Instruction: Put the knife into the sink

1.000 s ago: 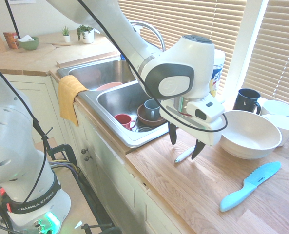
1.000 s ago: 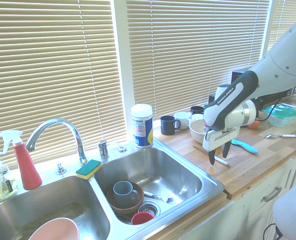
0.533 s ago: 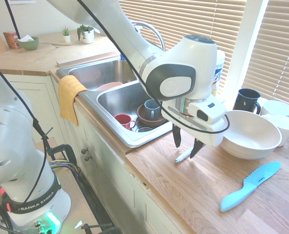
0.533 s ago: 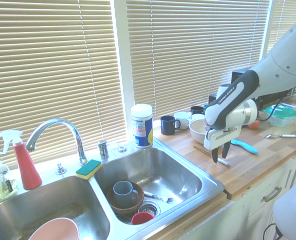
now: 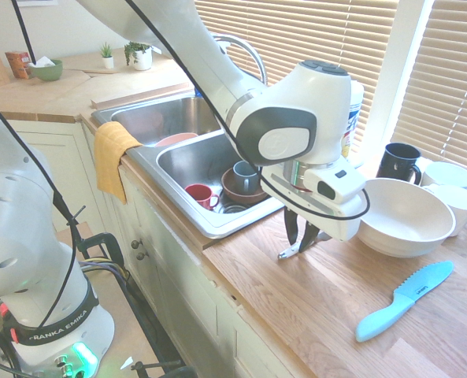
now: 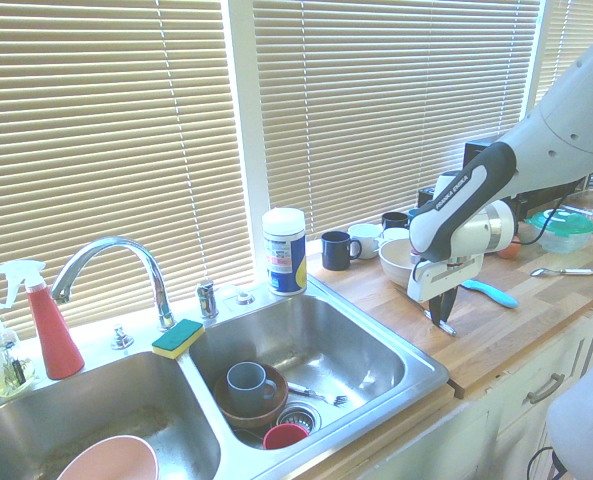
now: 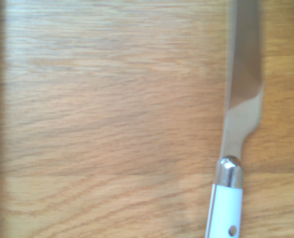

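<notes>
The paring knife (image 5: pixel 287 253) lies on the wooden countertop (image 5: pixel 328 295), and in the first exterior view your gripper (image 5: pixel 298 246) is down over it, its two dark fingers (image 5: pixel 291 226) partly apart with the handle between the tips. You cannot tell from here whether they press on it. Beyond the fingers, on the arm base's far side, you have the white bowl (image 5: pixel 402 224) and a dark mug (image 5: pixel 398 162); close to the bowl, on the same countertop, lies the light-blue serrated knife (image 5: pixel 402 303). On the fingers' other side is your sink (image 5: pixel 182 161), with a red mug (image 5: pixel 200 194) and a blue-grey mug (image 5: pixel 246 177) in it.

In the second exterior view, you see the fingers low at the paring knife, near the sink's rim but outside it, one overlapping the other. The sink also holds a fork (image 6: pixel 321 393); the tub of wipes (image 6: pixel 285 252) stands behind it, against the window side.

In the wrist view, you get the silver blade (image 7: pixel 246 64), its metal collar (image 7: pixel 229 172) and part of the white handle (image 7: pixel 225 210), over wood grain, slightly out of focus.
</notes>
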`<state>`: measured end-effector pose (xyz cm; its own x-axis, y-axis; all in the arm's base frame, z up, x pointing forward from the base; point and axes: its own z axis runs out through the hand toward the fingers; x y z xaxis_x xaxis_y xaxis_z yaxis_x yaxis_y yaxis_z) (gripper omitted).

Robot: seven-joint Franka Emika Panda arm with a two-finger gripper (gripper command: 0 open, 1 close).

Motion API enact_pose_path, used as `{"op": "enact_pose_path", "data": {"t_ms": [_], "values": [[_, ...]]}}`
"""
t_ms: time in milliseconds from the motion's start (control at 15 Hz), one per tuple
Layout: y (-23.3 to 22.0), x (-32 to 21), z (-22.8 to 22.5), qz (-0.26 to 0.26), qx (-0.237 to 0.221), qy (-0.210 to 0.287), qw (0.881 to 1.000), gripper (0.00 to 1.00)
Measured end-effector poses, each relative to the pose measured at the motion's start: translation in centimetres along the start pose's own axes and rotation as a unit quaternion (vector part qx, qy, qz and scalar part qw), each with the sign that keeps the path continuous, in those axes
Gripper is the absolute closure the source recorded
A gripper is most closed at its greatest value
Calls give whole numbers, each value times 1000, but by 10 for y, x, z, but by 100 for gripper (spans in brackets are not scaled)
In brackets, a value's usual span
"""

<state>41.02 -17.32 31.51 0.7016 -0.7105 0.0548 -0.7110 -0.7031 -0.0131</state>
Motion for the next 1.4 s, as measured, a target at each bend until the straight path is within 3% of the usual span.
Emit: {"op": "enact_pose_path", "data": {"t_ms": [467,800,1067,1400], "values": [[-1,2,-2,8,9,4,1000,100],[-26,3,-71,-9,36,42,998,100],[-71,-30,-118,-13,45,58,997,100],[-154,-95,-131,-9,35,65,997,100]]}}
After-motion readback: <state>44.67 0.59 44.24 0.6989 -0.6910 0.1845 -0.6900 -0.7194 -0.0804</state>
